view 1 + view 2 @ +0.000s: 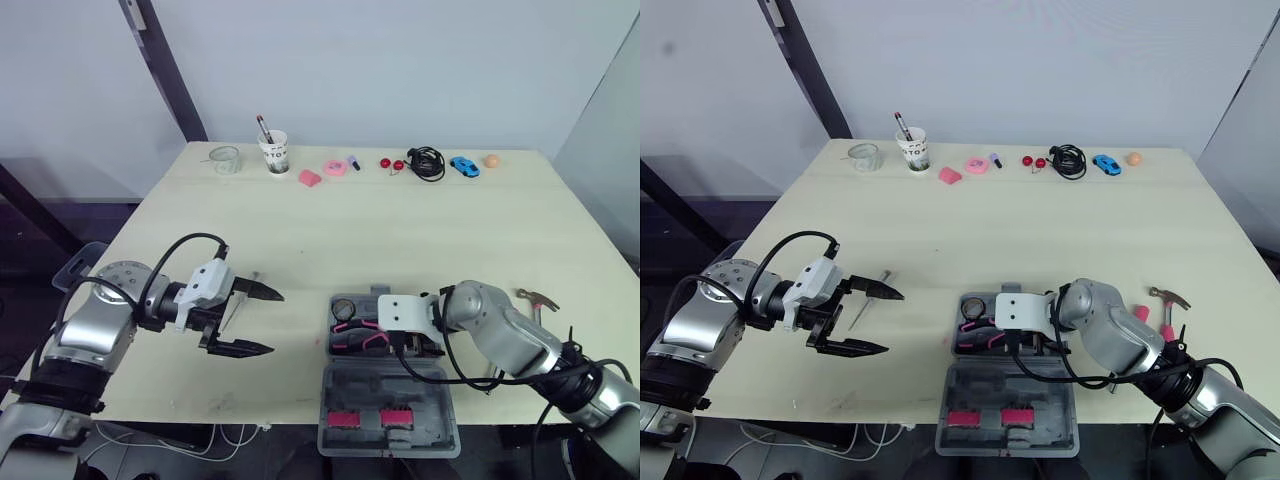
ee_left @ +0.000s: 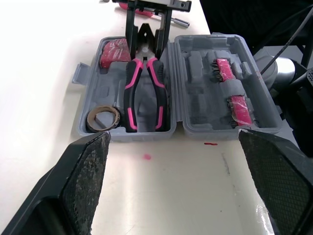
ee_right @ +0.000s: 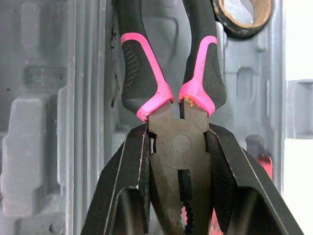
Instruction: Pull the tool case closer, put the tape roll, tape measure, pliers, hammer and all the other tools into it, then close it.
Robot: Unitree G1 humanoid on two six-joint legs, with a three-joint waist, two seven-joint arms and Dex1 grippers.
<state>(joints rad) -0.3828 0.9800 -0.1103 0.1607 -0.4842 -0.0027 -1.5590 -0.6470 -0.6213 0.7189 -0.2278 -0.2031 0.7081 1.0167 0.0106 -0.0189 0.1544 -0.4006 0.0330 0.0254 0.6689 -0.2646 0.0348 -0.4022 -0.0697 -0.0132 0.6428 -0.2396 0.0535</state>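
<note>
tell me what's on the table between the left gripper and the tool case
Just bare table between the open left gripper and the open tool case, apart from two tiny pink specks that the left wrist view shows on that stretch.

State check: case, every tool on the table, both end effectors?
tool case: open, lid laid flat.
pliers: in the case, head gripped by the right end effector.
tape roll: in a case pocket beside the pliers' handles.
hammer: on the table, outside the case.
thin metal tool: on the table, outside the case.
left end effector: open, empty.
right end effector: shut on the pliers.
</note>
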